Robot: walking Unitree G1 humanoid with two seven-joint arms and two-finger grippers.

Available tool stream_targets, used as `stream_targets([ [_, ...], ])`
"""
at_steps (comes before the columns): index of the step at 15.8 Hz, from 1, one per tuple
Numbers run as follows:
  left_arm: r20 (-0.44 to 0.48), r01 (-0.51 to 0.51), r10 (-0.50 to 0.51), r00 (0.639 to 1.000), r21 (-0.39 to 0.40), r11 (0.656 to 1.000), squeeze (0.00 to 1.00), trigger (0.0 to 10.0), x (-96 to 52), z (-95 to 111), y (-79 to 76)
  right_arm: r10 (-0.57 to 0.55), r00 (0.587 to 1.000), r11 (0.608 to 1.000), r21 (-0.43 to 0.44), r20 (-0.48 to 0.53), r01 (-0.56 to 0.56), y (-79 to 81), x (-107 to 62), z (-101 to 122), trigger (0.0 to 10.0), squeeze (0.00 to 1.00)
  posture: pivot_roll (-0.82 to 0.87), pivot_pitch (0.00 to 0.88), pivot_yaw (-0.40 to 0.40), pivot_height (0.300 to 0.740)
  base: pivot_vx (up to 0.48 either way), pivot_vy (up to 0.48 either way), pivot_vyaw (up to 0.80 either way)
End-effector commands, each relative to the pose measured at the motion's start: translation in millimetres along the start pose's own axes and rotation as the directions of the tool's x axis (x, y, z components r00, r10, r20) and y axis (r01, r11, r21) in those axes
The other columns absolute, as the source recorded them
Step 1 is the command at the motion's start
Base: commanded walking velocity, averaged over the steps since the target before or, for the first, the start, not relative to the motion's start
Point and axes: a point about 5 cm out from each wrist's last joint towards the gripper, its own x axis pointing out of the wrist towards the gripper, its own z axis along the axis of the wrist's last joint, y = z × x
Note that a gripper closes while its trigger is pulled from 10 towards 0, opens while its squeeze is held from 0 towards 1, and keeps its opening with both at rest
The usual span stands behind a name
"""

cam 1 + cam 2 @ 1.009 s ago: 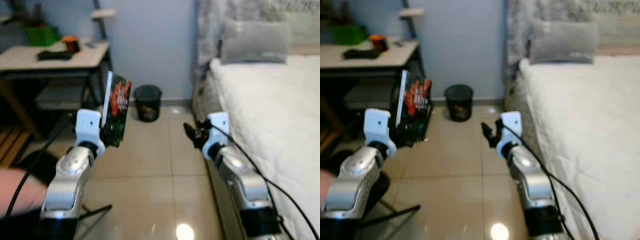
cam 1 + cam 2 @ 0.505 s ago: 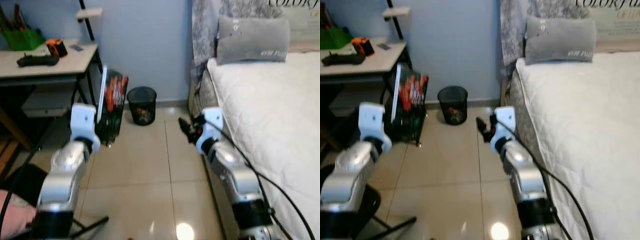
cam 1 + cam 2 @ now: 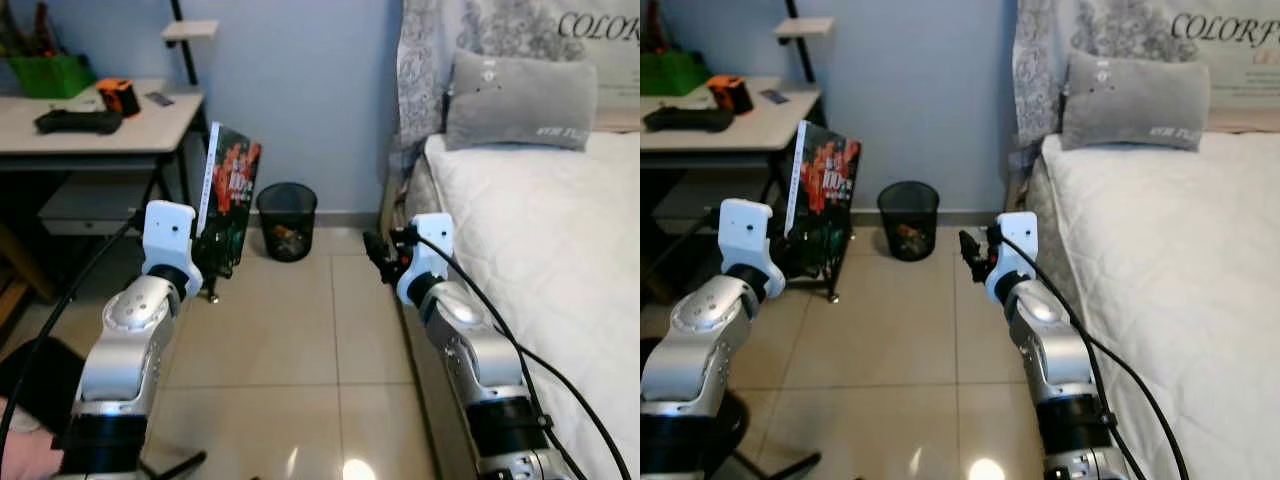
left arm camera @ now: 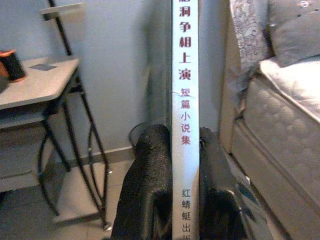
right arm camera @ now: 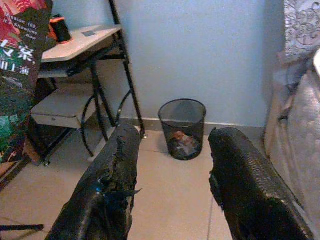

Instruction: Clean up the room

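My left gripper [image 4: 182, 150] is shut on a book [image 3: 227, 208] with a white spine [image 4: 184, 90] and a dark cover printed in red. I hold it upright at chest height, left of centre, in front of the desk [image 3: 90, 110]. My right gripper [image 5: 172, 150] is open with nothing between its fingers, raised beside the bed [image 3: 540, 230]; it also appears as the right gripper [image 3: 378, 250] in the left eye view. A black mesh waste bin [image 3: 286, 220] with some litter inside stands against the blue wall ahead.
The desk carries a black controller [image 3: 75, 121], an orange object [image 3: 118, 96] and a green box [image 3: 45, 74]. A grey pillow [image 3: 520, 100] lies at the bed's head. Tiled floor [image 3: 290, 330] stretches between desk and bed.
The camera has shifted and steadied, so the scene sits slightly lower and sharper. The left gripper keeps its hold on the book; the right gripper stays open.
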Motion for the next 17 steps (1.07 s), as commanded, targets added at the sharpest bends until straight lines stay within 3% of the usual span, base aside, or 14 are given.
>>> stream_targets([
  [1,0.047,0.037,-0.037,0.998,0.018,0.999,0.00,10.0,2.9,11.6,-8.9,0.001,1.000,1.000,-0.003,0.013,-0.001,0.2,-0.4,4.7,10.0,0.00,0.02,0.000,0.014,0.740,0.379,0.000,0.00],
  [13,0.050,0.037,-0.037,0.998,0.013,0.999,0.00,10.0,8.2,15.6,-10.9,0.000,1.000,1.000,-0.003,-0.030,0.000,-1.4,0.7,-0.5,10.0,0.00,0.01,0.000,0.026,0.740,0.377,0.000,0.00],
  [17,0.046,0.040,-0.041,0.998,0.019,0.999,0.00,10.0,9.7,15.9,-11.8,-0.014,1.000,0.999,-0.040,-0.027,0.013,-5.6,1.6,1.8,10.0,0.00,0.01,0.000,0.036,0.740,0.376,0.000,0.00],
])
